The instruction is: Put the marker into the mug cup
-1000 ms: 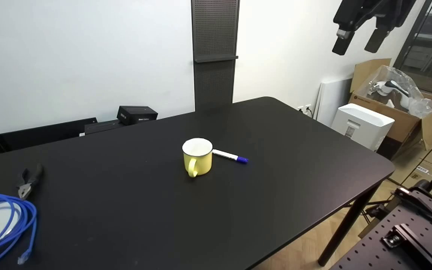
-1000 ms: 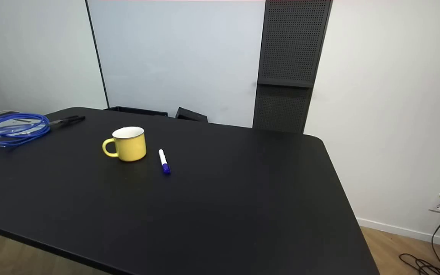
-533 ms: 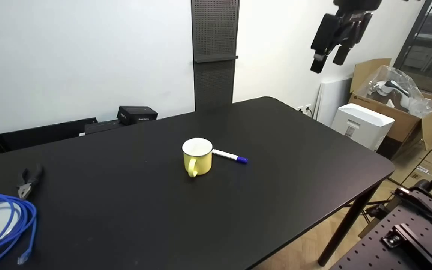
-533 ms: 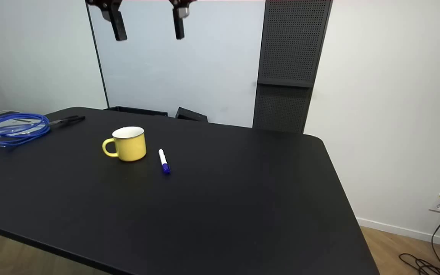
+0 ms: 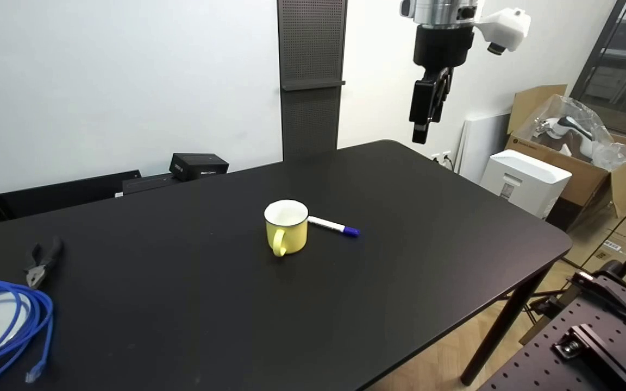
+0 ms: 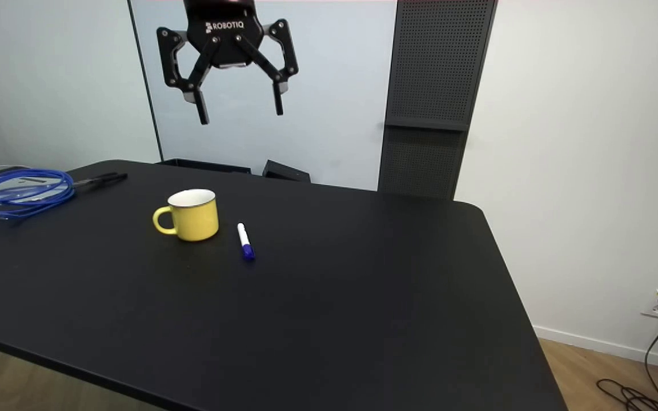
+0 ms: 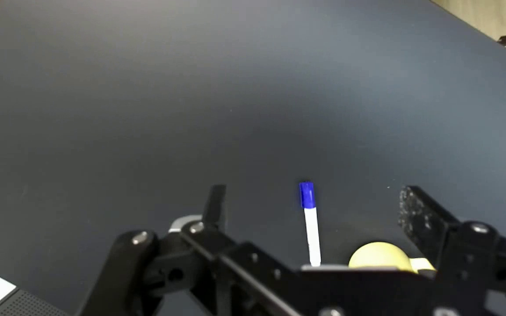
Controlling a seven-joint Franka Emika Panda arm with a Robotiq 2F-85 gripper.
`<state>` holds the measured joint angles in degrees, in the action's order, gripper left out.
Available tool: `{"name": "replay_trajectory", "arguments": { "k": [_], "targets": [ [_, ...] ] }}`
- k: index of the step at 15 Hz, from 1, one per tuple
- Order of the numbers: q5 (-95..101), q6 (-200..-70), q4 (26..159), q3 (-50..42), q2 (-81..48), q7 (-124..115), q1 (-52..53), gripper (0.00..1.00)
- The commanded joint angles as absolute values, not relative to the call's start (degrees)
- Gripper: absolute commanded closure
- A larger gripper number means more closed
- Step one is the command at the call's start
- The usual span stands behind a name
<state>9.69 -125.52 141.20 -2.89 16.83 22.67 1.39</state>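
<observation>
The marker (image 5: 333, 225), white with a blue cap, lies flat on the black table beside the mug cup. It also shows in an exterior view (image 6: 245, 242), a small gap from the mug. The yellow mug cup (image 6: 196, 220) stands upright with its white inside showing; it also shows in an exterior view (image 5: 295, 238). My gripper (image 6: 241, 118) is open and empty, pointing down, high above the table. In the wrist view the marker (image 7: 312, 232) appears between the open fingers (image 7: 314, 191), well below them. The mug (image 7: 378, 254) is partly hidden by the gripper body there.
Blue coiled cable (image 5: 36, 320) and pliers (image 5: 41, 266) lie on the table (image 5: 210, 315) away from the mug. Black boxes (image 5: 199, 165) stand by the wall behind the table. A white box (image 5: 525, 182) and a cardboard box (image 5: 568, 163) are on the floor beyond the table edge.
My gripper has come down into both exterior views and moved in over the table, toward the mug and marker. It stays open. The marker and the mug have not moved.
</observation>
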Motion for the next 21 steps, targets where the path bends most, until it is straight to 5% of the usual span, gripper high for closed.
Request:
{"name": "replay_trajectory", "arguments": {
  "k": [1, 5, 14, 21],
  "targets": [
    [10.2, -126.4, 140.5, -2.6, 15.7, 22.6, 1.4, 0.0],
    [9.8, -128.2, 140.0, -2.5, 14.7, 23.4, 1.7, 0.0],
    [-2.4, -153.6, 140.2, -2.1, 0.0, 37.7, 5.6, 0.0],
    [-6.3, -157.0, 135.7, 2.9, -12.1, 42.7, 2.5, 0.0]
  ]
}}
